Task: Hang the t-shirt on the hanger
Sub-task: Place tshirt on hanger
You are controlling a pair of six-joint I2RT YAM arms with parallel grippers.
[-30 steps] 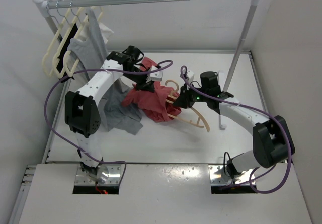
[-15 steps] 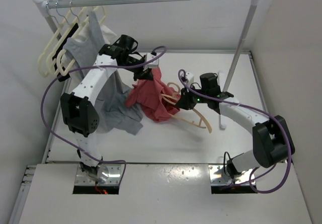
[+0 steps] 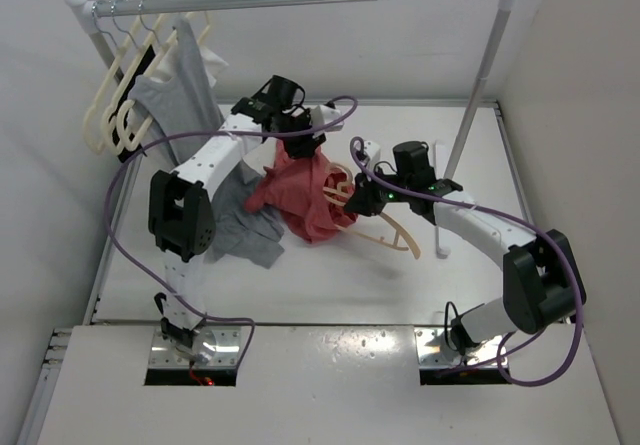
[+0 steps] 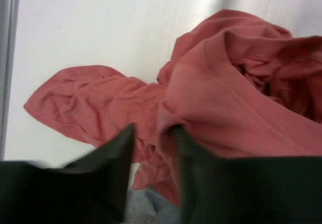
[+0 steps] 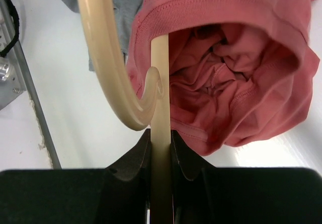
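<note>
The hanger (image 5: 160,63) is clamped by its straight bar in the right gripper (image 5: 160,142), its end thrust into the crumpled t-shirt (image 3: 300,190) on the table (image 3: 300,285). The left gripper (image 4: 152,133) is held slightly parted over the cloth, nothing gripped.

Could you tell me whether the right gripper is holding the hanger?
Yes, the right gripper is clamped on the straight bar of the hanger.

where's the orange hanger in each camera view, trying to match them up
Top external: right of centre, the hanger sticks out from under the t-shirt toward the right.
Left wrist: not in it.
Right wrist: the hanger runs upright through the centre, hook curving left.
Shared landmark: the t-shirt, in all three.
</note>
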